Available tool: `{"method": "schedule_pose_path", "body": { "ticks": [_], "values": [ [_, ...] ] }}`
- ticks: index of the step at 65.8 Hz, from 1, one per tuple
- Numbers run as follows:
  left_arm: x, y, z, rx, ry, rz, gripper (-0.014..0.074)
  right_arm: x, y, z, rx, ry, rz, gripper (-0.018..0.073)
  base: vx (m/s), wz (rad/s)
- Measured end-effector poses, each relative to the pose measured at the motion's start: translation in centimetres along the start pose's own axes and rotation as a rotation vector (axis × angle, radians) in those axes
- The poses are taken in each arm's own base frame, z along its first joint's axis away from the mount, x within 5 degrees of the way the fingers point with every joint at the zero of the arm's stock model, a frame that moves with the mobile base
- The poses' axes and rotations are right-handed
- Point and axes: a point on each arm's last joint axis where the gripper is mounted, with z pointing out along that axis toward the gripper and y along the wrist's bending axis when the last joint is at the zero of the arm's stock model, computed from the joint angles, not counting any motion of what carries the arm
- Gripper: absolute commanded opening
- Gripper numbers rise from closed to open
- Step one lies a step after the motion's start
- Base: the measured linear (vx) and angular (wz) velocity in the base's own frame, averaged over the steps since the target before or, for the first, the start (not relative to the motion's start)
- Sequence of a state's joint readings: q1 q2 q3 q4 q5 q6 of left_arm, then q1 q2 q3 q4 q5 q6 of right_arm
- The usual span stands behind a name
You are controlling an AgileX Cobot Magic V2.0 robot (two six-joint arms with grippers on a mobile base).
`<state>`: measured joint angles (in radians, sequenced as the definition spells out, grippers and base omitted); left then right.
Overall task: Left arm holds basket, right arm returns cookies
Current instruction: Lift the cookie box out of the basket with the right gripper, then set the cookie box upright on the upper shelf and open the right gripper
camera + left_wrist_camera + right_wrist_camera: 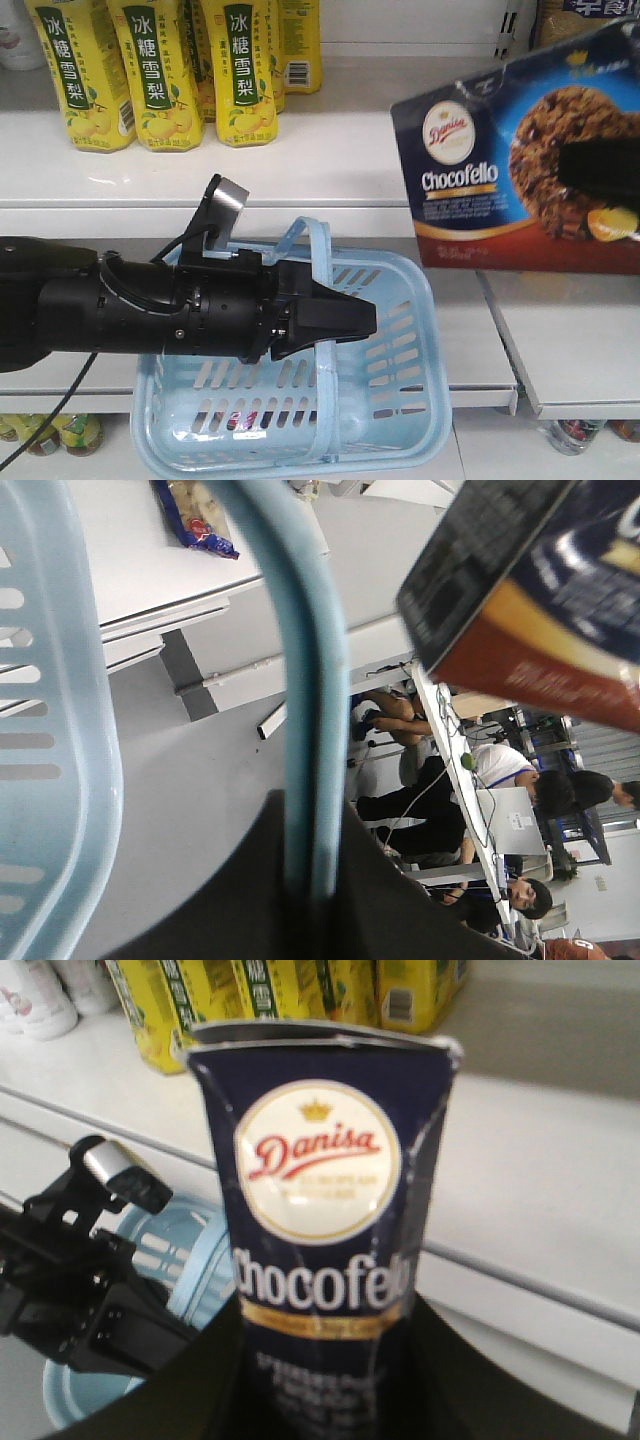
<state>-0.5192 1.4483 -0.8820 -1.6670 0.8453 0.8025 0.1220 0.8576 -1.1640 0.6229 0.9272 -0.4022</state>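
While the left gripper (345,318) is squeezing the basket (405,380) by its handle (318,250), the right gripper (598,170) is pinching the cookie box (460,180) up by the shelf (330,170), out of the basket. I think it should be sliding in slowly and flat.

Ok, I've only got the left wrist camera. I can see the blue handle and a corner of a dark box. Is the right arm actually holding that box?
Observer: Yes. In the right wrist view the right gripper is shut on the cookies, with a finger on either side of the carton's lower end.
Operator: Is it outside the basket?
Observer: Yes. The front view shows it held up to the right of the basket, none of it inside.
Operator: What's behind it?
Observer: White shelving. Yellow drink cartons stand on the upper shelf, off to the carton's left.
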Motion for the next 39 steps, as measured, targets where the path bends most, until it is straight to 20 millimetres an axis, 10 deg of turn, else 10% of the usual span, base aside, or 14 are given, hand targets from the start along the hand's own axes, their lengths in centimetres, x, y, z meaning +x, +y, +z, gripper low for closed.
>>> {"method": "schedule_pose_path", "body": {
  "ticks": [17,39],
  "values": [
    [0.0,0.0,0.0,0.000,0.000,0.000,-0.0003,-2.7,-2.4,1.4,0.179,-0.158,-0.041,0.0109,0.00,0.00],
    [0.0,0.0,0.0,0.000,0.000,0.000,-0.0003,-2.8,-7.4,8.5,0.293,-0.100,-0.008,0.0112,0.00,0.00]
  ]
}}
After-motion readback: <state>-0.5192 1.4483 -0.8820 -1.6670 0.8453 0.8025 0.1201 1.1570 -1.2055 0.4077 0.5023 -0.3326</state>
